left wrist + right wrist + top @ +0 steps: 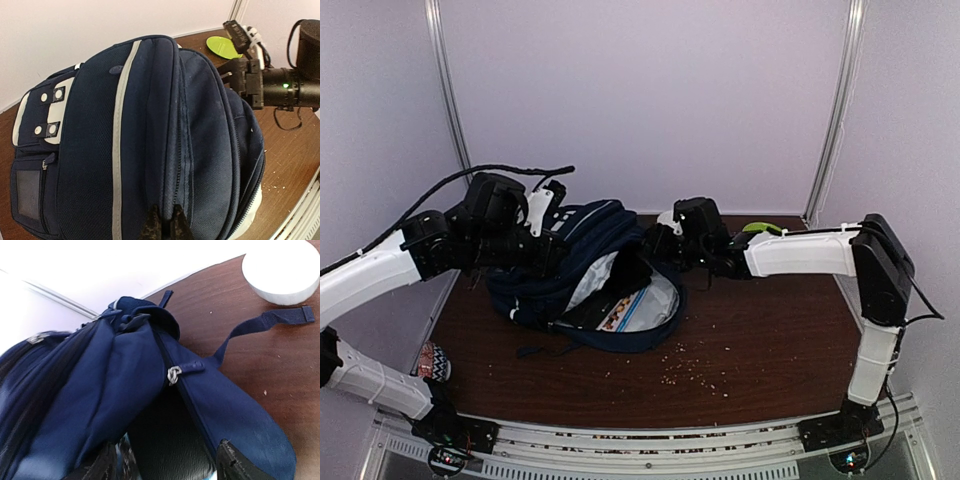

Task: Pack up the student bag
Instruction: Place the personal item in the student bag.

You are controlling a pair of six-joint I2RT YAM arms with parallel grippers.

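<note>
Lying sideways on the table, the student bag runs left to right, its mouth gaping toward the near edge. The left gripper pinches its fabric, while the right gripper has its fingers spread apart.

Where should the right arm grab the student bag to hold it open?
The flap edge of the student bag beside the zipper pull, coming from above on the right arm's side. That thin fabric rim stands free over the dark opening, so it is easy to straddle.
</note>
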